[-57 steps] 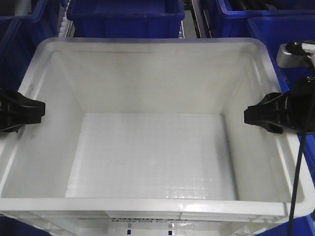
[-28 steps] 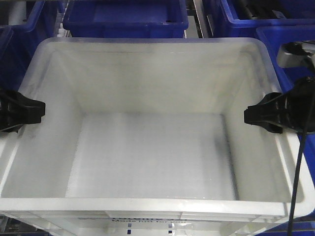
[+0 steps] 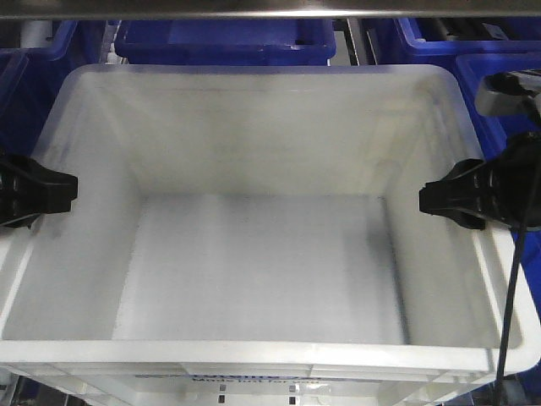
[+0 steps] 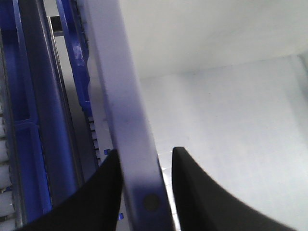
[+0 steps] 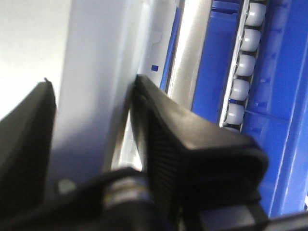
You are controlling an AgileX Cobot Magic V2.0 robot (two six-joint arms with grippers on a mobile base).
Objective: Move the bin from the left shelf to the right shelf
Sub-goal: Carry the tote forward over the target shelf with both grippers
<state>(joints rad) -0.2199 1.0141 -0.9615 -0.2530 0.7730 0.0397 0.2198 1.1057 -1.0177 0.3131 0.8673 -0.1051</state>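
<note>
The bin, a large white tote, fills the front view and is empty inside. My left gripper is shut on its left rim and my right gripper on its right rim. In the left wrist view the rim runs between the two black fingers of my left gripper. In the right wrist view my right gripper clamps the bin's wall. The right shelf shows as a steel crossbar overhead and white rollers just beside the bin.
Dark blue bins stand in a row right behind the white tote, with more to its right. Another blue bin lies close along the tote's left side. A black cable hangs over the right rim.
The steel crossbar has come into view along the top, and the blue bins behind have shifted slightly. Both grippers keep the same hold on the bin's rims.
</note>
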